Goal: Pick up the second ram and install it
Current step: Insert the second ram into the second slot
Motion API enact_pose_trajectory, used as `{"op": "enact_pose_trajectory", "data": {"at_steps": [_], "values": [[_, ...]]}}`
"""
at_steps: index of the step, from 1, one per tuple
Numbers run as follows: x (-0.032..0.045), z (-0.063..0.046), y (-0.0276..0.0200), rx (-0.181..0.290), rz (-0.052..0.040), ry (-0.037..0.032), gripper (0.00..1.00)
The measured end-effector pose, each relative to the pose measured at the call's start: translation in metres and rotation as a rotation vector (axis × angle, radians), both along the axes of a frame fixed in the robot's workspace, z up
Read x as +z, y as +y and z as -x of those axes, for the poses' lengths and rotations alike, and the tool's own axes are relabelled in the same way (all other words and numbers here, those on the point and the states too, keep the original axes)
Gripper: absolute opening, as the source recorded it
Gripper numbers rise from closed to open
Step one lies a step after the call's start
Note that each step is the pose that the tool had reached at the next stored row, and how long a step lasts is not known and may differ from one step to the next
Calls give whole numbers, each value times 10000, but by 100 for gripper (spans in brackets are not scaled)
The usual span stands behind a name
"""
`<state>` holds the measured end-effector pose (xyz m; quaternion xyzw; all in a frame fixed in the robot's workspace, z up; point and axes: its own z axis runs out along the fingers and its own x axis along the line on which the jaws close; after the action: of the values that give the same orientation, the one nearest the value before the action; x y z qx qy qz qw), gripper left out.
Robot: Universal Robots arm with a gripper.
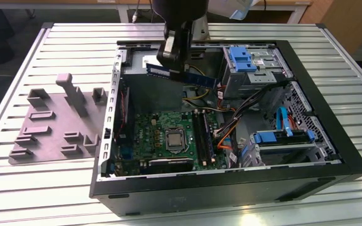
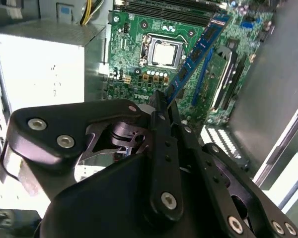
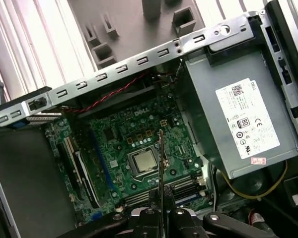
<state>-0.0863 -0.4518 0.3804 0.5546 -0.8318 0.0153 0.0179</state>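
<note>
My gripper is shut on the second ram, a blue-green stick held lengthwise in the air over the back of the open computer case. In the second wrist view the gripper pinches the ram near its middle, which reaches out above the green motherboard. The first wrist view shows the ram edge-on, rising from the gripper over the processor socket. The long black memory slots lie below on the motherboard, beside the socket.
A grey power supply sits in the case next to the board. Blue drive cages and a bundle of cables fill the exterior view's right side. A grey fixture plate lies on the slatted table to the exterior view's left.
</note>
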Motion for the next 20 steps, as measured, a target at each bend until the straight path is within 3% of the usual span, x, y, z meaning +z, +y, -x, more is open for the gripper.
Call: {"op": "enact_pose_trajectory", "data": {"at_steps": [7, 20], "values": [[-1, 0, 0, -1164, 0, 0, 14], [-1, 0, 0, -1252, 0, 0, 14]]}}
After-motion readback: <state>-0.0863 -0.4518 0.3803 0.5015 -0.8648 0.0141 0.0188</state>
